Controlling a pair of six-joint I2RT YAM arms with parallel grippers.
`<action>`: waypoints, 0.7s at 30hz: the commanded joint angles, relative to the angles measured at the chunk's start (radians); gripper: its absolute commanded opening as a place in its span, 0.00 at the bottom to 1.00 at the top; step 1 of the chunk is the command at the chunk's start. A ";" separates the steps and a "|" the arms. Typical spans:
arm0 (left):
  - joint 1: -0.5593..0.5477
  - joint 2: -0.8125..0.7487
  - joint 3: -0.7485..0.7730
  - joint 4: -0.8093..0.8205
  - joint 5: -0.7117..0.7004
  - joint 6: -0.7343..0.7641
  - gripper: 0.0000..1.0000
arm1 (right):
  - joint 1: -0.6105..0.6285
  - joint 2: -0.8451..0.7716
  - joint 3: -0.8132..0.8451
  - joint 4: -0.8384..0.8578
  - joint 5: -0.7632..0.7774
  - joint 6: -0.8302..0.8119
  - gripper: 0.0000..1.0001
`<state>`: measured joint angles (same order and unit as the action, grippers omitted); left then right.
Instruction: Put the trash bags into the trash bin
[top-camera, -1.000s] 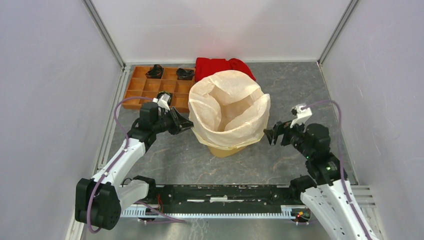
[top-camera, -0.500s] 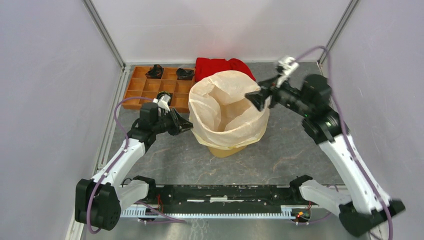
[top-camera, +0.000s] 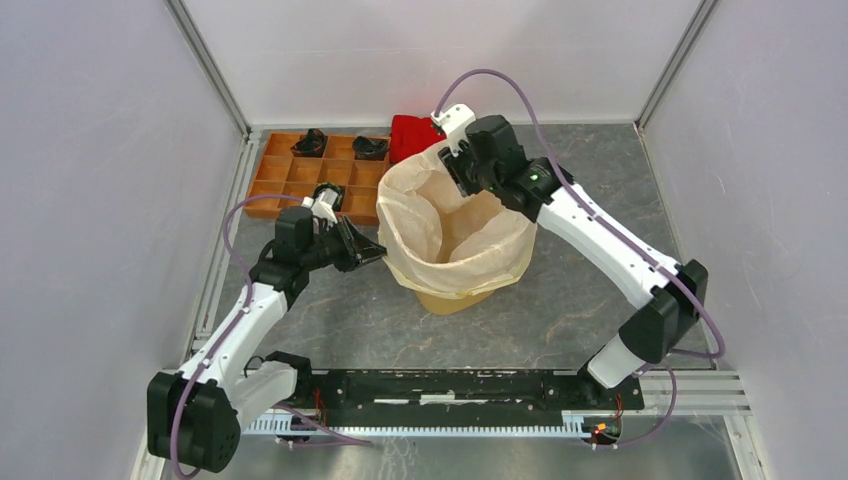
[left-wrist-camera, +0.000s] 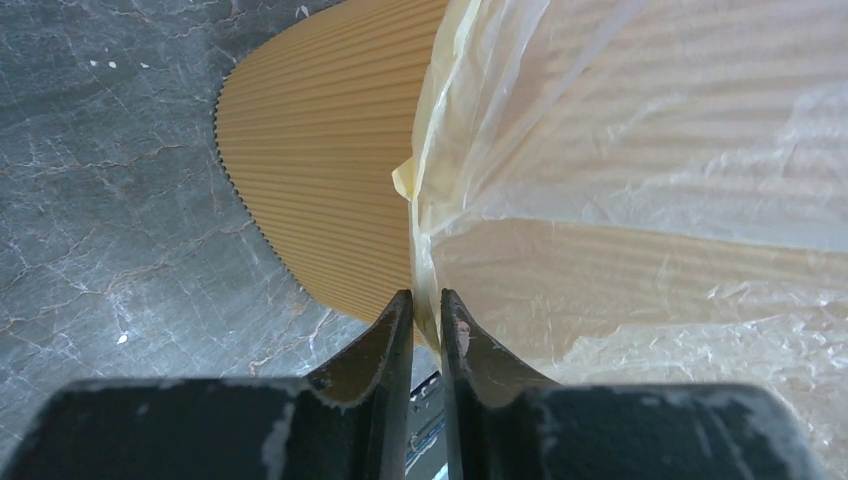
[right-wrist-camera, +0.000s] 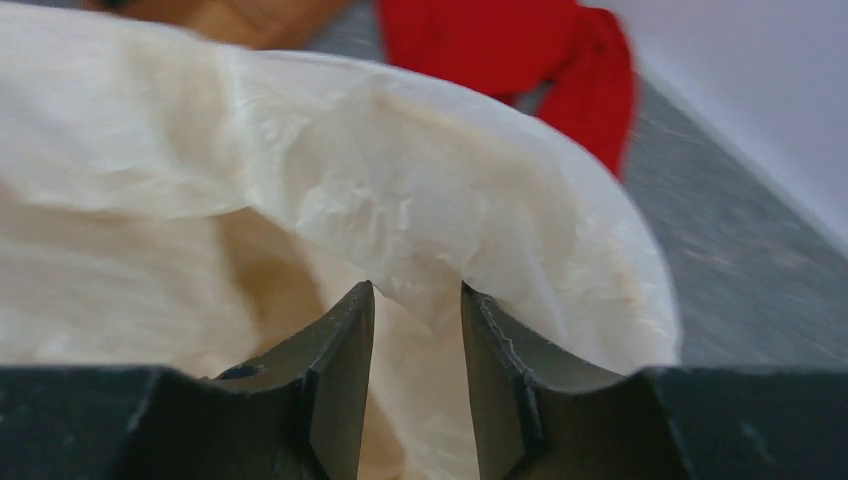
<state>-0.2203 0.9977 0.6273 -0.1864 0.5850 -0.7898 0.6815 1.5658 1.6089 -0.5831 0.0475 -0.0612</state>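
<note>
My left gripper (left-wrist-camera: 426, 315) is clamping the edge of the trash bag (left-wrist-camera: 640, 150) draped over the trash bin (left-wrist-camera: 320, 190); my right gripper (right-wrist-camera: 417, 300), fingers (right-wrist-camera: 335, 360) apart, is at the bag's opening, short of its far rim, a gap only the wrist camera is showing

The trash bag (top-camera: 455, 215) in the middle is creamy white and see-through, with crinkles. The trash bin (left-wrist-camera: 320, 180) is yellow-orange with thin lines. At the top, the cloth (top-camera: 415, 135) is red and the tray (top-camera: 300, 175) is orange-brown. The desk (top-camera: 600, 160) is grey with pale veins. The left arm (top-camera: 245, 320) and right arm (top-camera: 600, 235) are white with black joints.
</note>
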 joint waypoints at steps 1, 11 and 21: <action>-0.005 -0.028 0.021 0.006 0.012 0.015 0.23 | 0.046 0.064 0.058 0.035 0.554 -0.103 0.44; -0.005 -0.079 0.040 -0.084 -0.036 0.067 0.25 | 0.212 -0.021 0.012 0.007 0.561 -0.135 0.70; -0.005 -0.068 0.050 -0.098 -0.058 0.102 0.32 | 0.220 0.014 -0.060 -0.131 0.254 -0.153 0.94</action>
<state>-0.2222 0.9337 0.6323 -0.2836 0.5404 -0.7528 0.9035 1.4780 1.5082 -0.6170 0.4267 -0.2050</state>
